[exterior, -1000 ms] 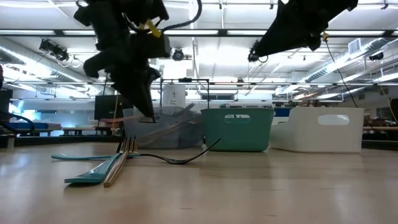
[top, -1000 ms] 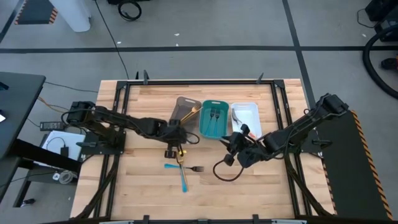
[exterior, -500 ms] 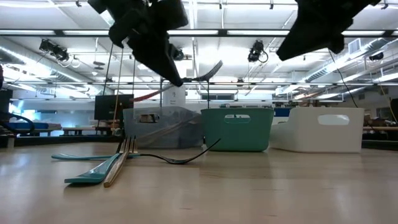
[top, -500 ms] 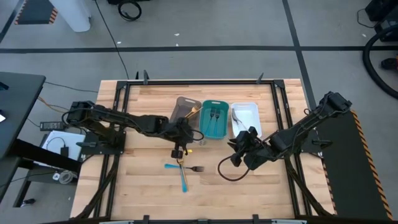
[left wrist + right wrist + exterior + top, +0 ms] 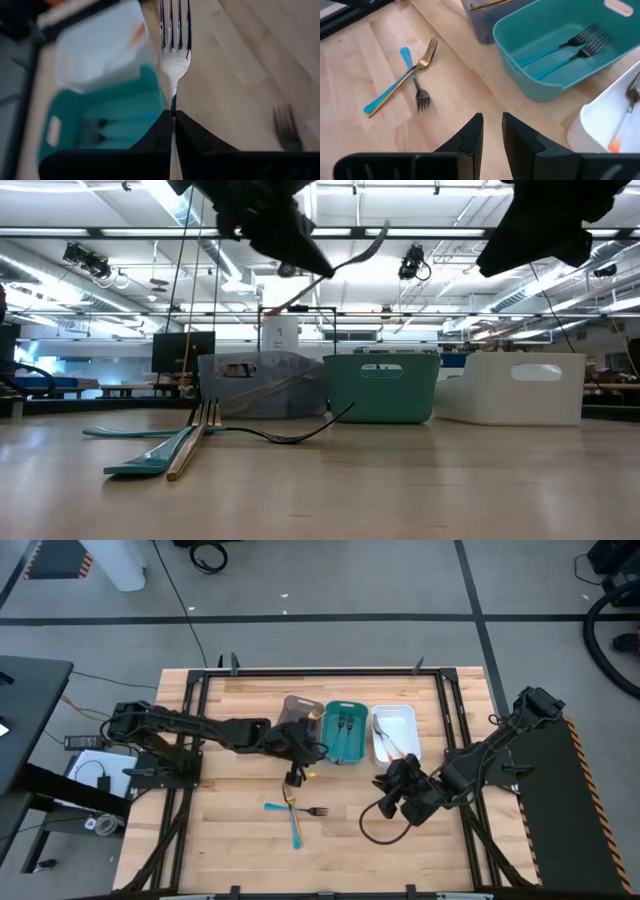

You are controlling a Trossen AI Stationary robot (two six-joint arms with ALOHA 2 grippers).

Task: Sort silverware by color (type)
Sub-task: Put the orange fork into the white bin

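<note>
while pinched shut, left fingers (image 5: 165, 131) grip fork (image 5: 174, 40).

A silver fork (image 5: 175, 35), tines pointing forward, is clamped by its handle in the left gripper (image 5: 173, 116), held above the table. At about 7 o'clock from the teal tray, a gold fork (image 5: 402, 82) lies crossed over a blue-handled utensil (image 5: 390, 90), a dark fork (image 5: 421, 99) beside them. Two blue-handled forks (image 5: 565, 47) lie side by side inside the teal tray (image 5: 517, 27). Orange-handled silver pieces (image 5: 385, 737) rest in the white tray (image 5: 410, 717).
</note>
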